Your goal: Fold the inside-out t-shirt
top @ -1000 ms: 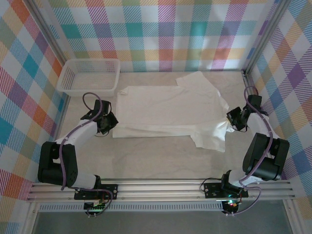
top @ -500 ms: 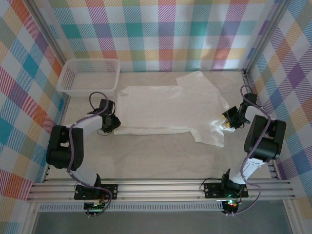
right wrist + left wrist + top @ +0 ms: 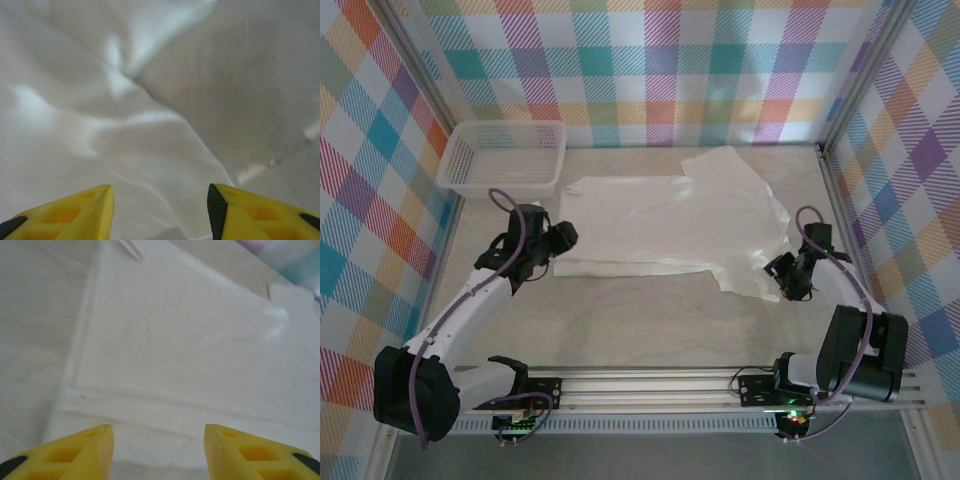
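Inside-out t-shirt (image 3: 660, 225): spread flat across the middle and far-right part of the worktop (image 3: 640, 320), lying sideways. Straight edge to the left, sleeves to the right. One sleeve (image 3: 725, 165) points to the far side, and the other part of that end droops toward the near right. White, thin, faint sheen. A narrow doubled band runs along its near edge.

White mesh basket (image 3: 500, 155): far-left corner, near the shirt's far-left corner but not touching it.

Left arm (image 3: 470, 300): reaches in from the near left. Left jaws are raised well above the shirt's left edge, toward its near corner. Through the left wrist camera the two yellow fingers (image 3: 75, 450) stand apart, about half open, with nothing pinched between them. The shirt (image 3: 190, 340) lies flat just ahead, its folded band crossing the gap. Bare worktop (image 3: 35, 315) to the left of the cloth.

Right arm (image 3: 855, 345): bent in from the near right. Right jaws are at the shirt's near-right corner, where the fabric bunches. On the right wrist camera its fingers (image 3: 260, 210) are also parted to about the same width, with no cloth caught between them. Rumpled shirt fabric (image 3: 100, 125) lies beneath and ahead, with soft ridges and one sharp crease.

Cannot tell whether the right fingertips rest on the cloth.

Plaid walls (image 3: 650, 60) on three sides.
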